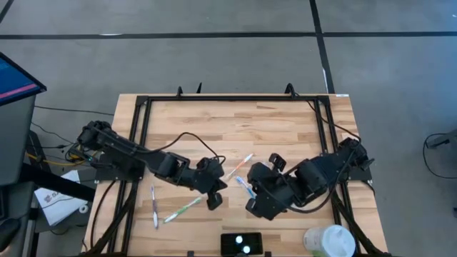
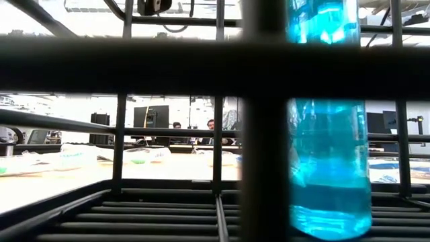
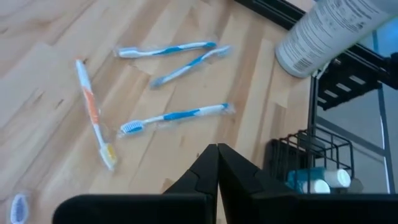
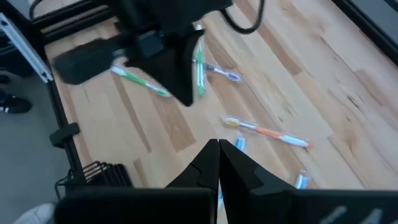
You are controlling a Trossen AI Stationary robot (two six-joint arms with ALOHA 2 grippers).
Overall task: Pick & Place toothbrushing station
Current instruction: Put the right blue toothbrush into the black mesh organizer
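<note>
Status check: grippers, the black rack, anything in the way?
Left gripper and right gripper shut, empty, mid-table. Black wire toothbrushing station at table edge, untouched. Loose toothbrushes scattered between.

— What surrounds the worktop [image 1: 214, 125]?
— Grey concrete floor [image 1: 214, 61] crossed by dark lines, with cables trailing at the left and right edges.

— And beyond it, at table height?
— A bright, well-lit room seen through black bars; two people [image 2: 195, 128] sit far off beside a dark monitor [image 2: 151, 116], behind a long pale desk

— Anything on the left?
— A dark screen's corner [image 1: 16, 78] with a pink stripe
</note>
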